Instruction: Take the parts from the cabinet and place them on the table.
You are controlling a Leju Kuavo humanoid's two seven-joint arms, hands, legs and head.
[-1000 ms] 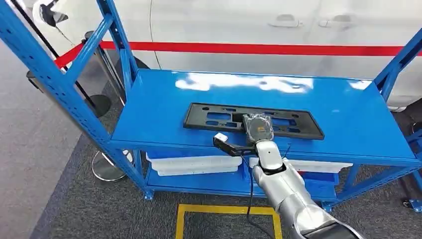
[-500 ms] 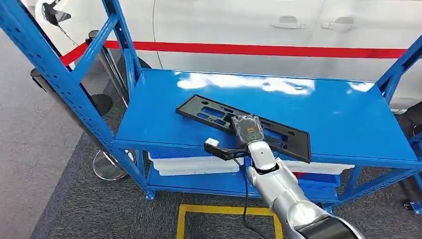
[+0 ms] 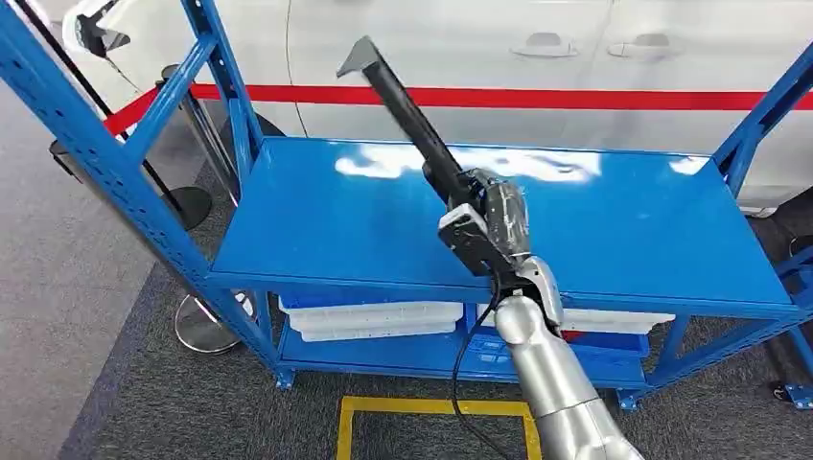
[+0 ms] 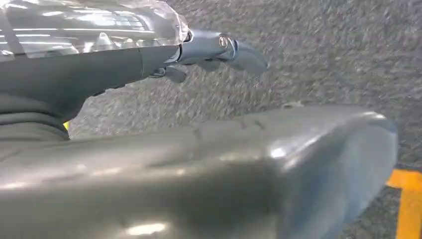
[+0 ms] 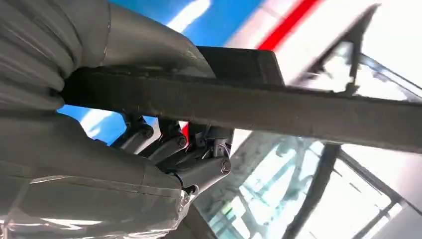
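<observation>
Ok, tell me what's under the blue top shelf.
Under the top shelf sit white trays on a lower shelf; the silver arm covers part of them, and their contents are hidden.

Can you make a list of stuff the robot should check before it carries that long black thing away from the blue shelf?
1. Right hand grips the black part: ok, fingers wrap it in the right wrist view.
2. Part is lifted off the blue shelf: ok, it points up steeply.
3. Part's top end is clear of the white car behind: cannot tell, it overlaps the car in the head view.
4. Part is clear of the blue posts: ok.
5. Left hand is out of the way: ok, it hangs over the carpet holding nothing.
6. Table to put it on: cannot tell.
</observation>
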